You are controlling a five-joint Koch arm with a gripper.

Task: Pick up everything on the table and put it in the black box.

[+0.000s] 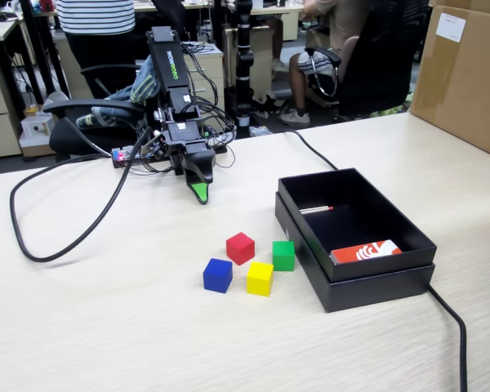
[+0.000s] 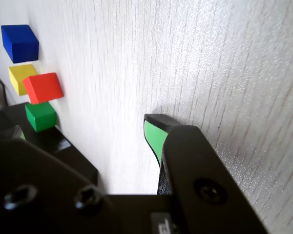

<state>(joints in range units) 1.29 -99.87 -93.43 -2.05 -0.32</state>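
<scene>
The arm sits in the upper left of the fixed view, folded low, with its gripper pointing down at the table; the green-faced tip rests on or just above the wood. From here only one tip can be made out. In the wrist view the gripper shows one green-lined jaw near the middle of the frame, while the black housing fills the bottom and the other jaw's tip shows at the left edge, so I can tell the gripper is spread. Nothing is seen between the jaws.

The four cubes lie in a loose cluster on the bare table at lower centre of the fixed view, apart from the gripper. The red cube is nearest the arm, the green cube lies to its right, close to the box wall, the yellow cube sits in front, between them, and the blue cube is farthest left. In the wrist view they stack up along the left edge: blue cube on top, yellow cube partly covered by the red cube, then the green cube lowest.

The black box stands at right centre, open on top. Inside lie a red-and-white card against the near wall and a thin silver stick with a red tip. A black cable loops across the left of the table; another runs off the lower right corner, cut by the frame.
</scene>
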